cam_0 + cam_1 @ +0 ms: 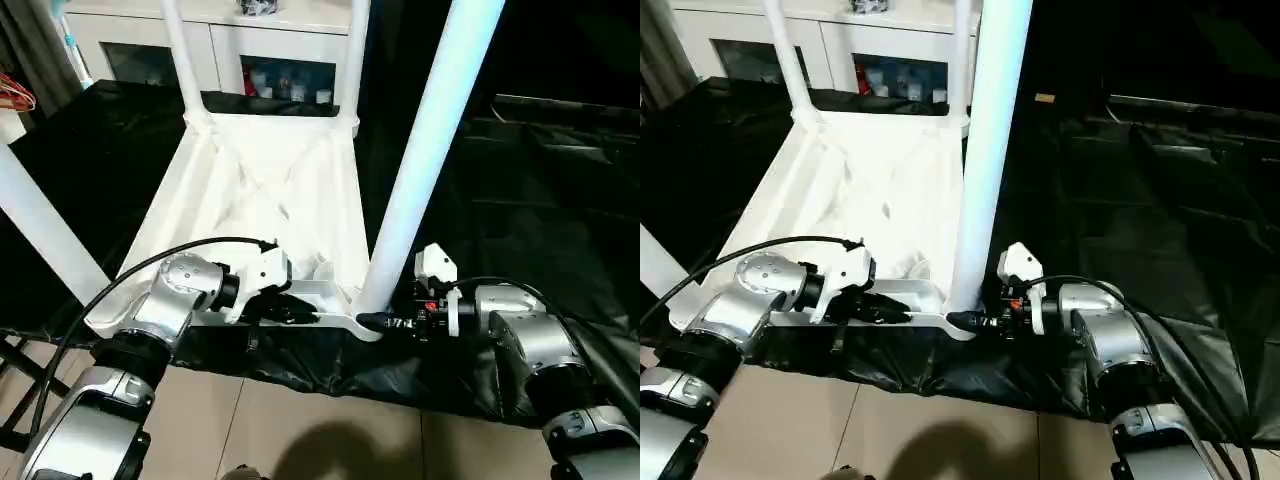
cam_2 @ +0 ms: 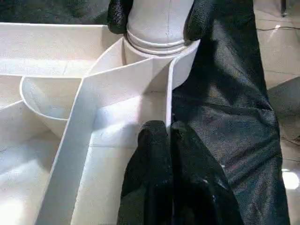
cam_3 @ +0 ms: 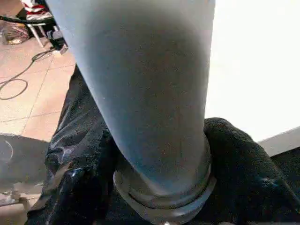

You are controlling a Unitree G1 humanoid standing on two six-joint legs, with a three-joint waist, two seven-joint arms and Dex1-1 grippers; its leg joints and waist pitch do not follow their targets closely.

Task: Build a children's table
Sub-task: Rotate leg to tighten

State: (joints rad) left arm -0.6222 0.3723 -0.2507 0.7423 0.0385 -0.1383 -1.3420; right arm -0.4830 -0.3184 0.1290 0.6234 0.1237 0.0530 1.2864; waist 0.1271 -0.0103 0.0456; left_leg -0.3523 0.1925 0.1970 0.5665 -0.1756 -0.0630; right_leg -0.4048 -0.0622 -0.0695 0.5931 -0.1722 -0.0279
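Table top [image 1: 270,190] lying upside down on black cloth [image 1: 520,200], four legs standing up from corners. Right gripper [image 1: 385,322] clasping base of near-right leg [image 1: 425,150], at 5 o'clock of top. Left gripper [image 1: 290,313] pinching near rim, fingers closed. Seating or tightening this leg appearing to be remaining work; then flipping upright.

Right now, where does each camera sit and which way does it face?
Head eyes: look down over silver forearms at the upturned table top.
Left wrist: looks along the shut left gripper, pinching the table's rim, toward the near-right leg.
Right wrist: looks along the right gripper, whose fingers flank that leg's base.
Shared: that leg and its corner socket.
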